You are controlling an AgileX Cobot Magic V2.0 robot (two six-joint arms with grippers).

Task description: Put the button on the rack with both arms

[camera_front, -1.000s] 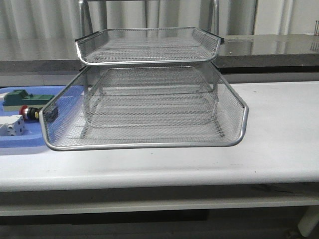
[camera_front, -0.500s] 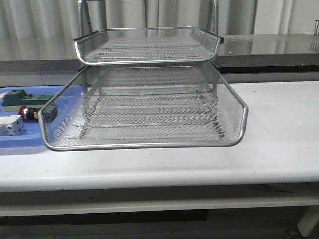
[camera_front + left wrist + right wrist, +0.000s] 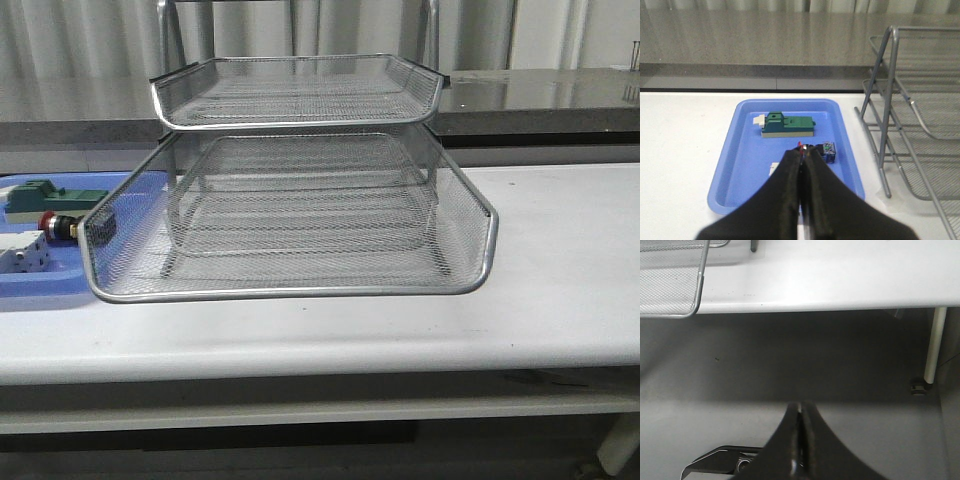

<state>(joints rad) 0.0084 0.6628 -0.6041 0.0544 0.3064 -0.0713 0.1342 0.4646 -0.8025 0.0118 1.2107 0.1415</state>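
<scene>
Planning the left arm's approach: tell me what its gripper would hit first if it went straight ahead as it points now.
Likely the button on the blue tray: the shut left gripper points at it, though depth is unclear.

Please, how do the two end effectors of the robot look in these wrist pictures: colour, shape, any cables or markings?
The left end effector has two matte black fingers, broad at the base, tapering to rounded tips. The right end effector looks the same: plain black tapered fingers. No cables, labels or markings show on either one.
</scene>
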